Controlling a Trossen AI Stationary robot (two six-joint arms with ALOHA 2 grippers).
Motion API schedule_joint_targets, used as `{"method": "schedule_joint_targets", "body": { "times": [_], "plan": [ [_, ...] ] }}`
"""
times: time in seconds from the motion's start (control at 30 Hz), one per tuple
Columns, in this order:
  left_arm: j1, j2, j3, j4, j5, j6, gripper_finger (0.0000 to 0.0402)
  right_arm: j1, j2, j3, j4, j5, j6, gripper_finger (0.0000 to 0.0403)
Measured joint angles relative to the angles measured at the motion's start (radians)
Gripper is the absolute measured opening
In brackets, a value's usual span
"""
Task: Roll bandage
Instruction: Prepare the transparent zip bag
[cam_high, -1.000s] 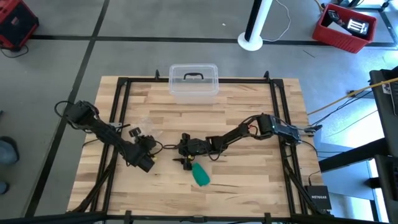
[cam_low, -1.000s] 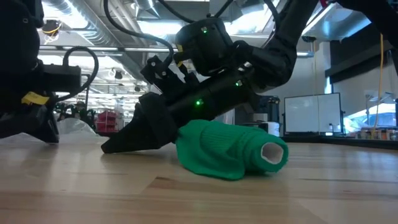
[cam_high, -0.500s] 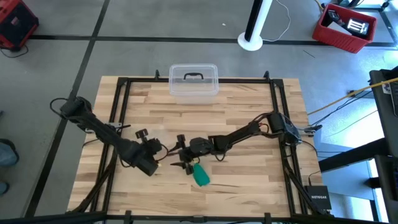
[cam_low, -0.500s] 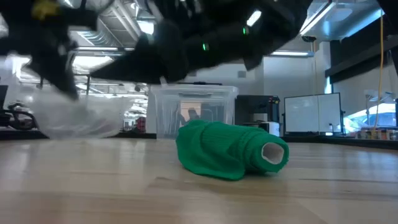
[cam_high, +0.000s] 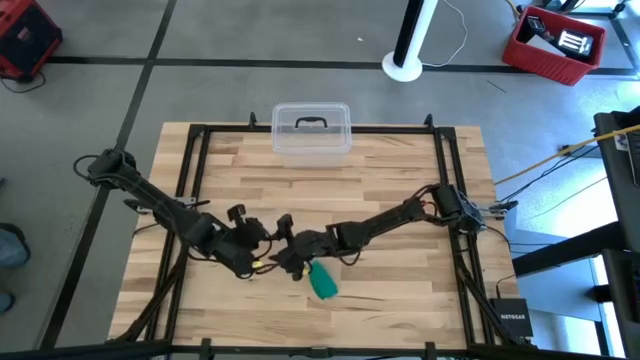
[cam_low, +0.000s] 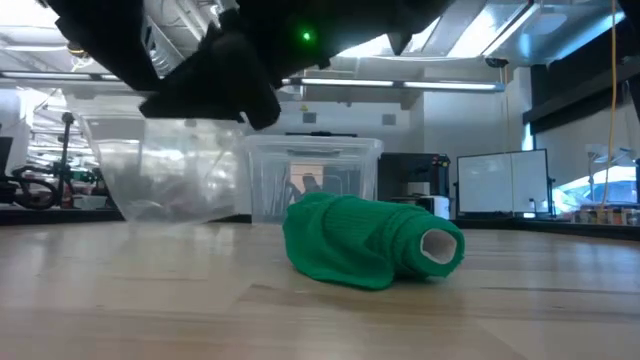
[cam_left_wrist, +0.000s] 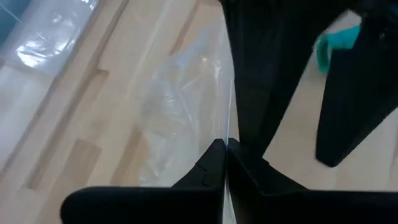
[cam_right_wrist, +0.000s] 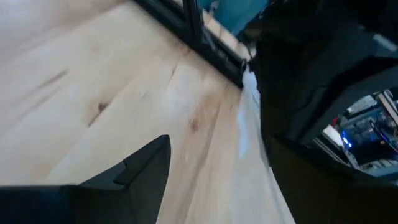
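The left claw (cam_left_wrist: 222, 163) has its two fingers pressed together on the clear plastic wrapper (cam_left_wrist: 180, 112), which hangs from the tips as a thin crinkled sheet. In the high view this left claw (cam_high: 262, 262) is raised over the middle of the tabletop (cam_high: 400, 175), tip to tip with the right claw (cam_high: 290, 262), which reaches in from the other side. The right claw (cam_right_wrist: 211, 168) stands wide, its fingers well apart with bare wood between them; it holds nothing that can be seen.

The bandage (cam_high: 322, 280), a compact teal-green roll, lies on the tabletop just beside the right claw, on the side toward the front edge. In the low view the bandage (cam_low: 370, 240) rests on its side, its open core end facing right, with both arms raised above it and the wrapper (cam_low: 165, 170) hanging clear of the wood to its left.

The tabletop is pale butcher-block wood, framed by a black metal rail (cam_high: 190, 180) running along its edges. At the back edge stands a clear plastic lidded box (cam_high: 312, 132) with a dark handle on its lid; what it holds cannot be made out.

Around the table is a grey floor (cam_high: 200, 50) crossed by dark lines. A red crate (cam_high: 555, 42) with items in it stands at the far right, a white pole base (cam_high: 408, 62) behind the table, and a red case (cam_high: 25, 40) at the far left. The low view looks into a lit hall with ceiling lamps and a whiteboard (cam_low: 500, 180).
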Motion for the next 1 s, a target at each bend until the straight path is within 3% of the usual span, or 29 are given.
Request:
{"method": "schedule_joint_targets", "body": {
  "times": [0.3,0.43,0.57,0.73,0.83,1.0],
  "plan": [
    [0.013,-0.003,0.002,0.09,0.008,0.01,0.0002,-0.017,0.0,0.0,-0.115,0.129,-0.029,0.0271],
    [0.013,-0.003,0.002,0.092,0.002,0.015,0.0001,-0.028,0.0,0.0,-0.172,0.049,0.009,0.0271],
    [0.013,-0.003,0.002,0.023,-0.06,-0.032,0.0001,-0.015,0.0,-0.001,-0.245,-0.036,0.058,0.0271],
    [0.012,-0.003,0.002,-0.145,-0.208,-0.186,0.0001,0.006,0.0,0.0,-0.256,-0.106,0.087,0.0271],
    [0.012,-0.001,0.002,-0.206,-0.286,-0.28,0.0001,0.004,0.0,0.002,-0.247,-0.107,0.093,0.0271],
    [0.012,0.002,-0.001,-0.169,-0.358,-0.299,0.0,-0.005,0.0,0.002,-0.245,-0.077,0.165,0.0271]
  ]
}}
